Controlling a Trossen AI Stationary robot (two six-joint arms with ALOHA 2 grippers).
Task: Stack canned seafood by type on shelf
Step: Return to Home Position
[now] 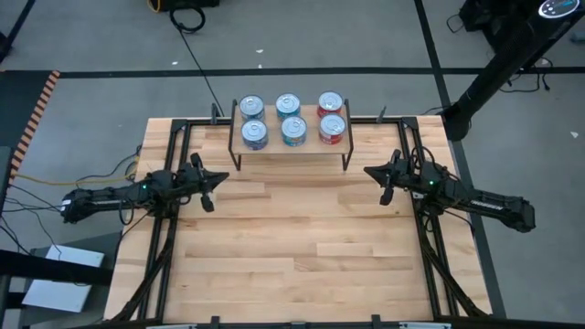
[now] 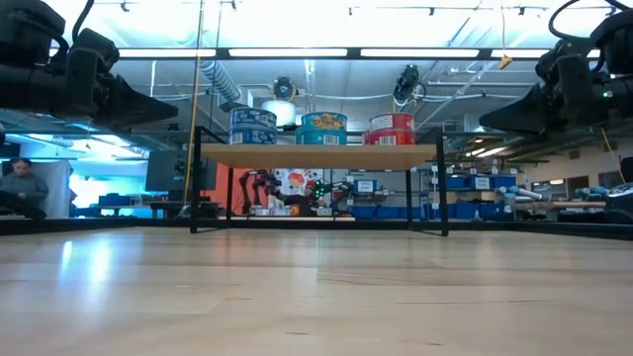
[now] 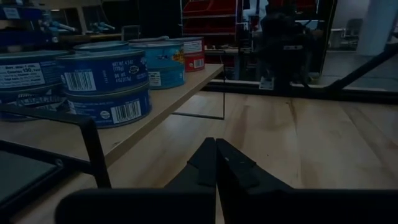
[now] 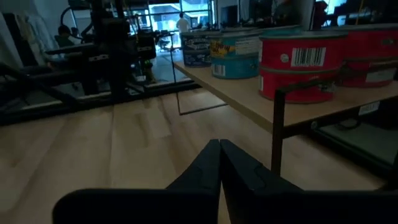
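The shelf, a low light-wood board on thin black legs, stands at the table's far middle. On it stand several cans of seafood in three groups: dark blue on the left, teal in the middle, red on the right. The left wrist view shows the blue cans stacked two high. The right wrist view shows the red cans stacked too. My left gripper hangs level at the table's left, shut and empty. My right gripper hangs level at the right, shut and empty. Both point toward the table's middle.
Black rails run along both sides of the wooden tabletop, whose bare boards lie between the arms and in front of the shelf. Cables trail off the left side. A person sits far off in the room.
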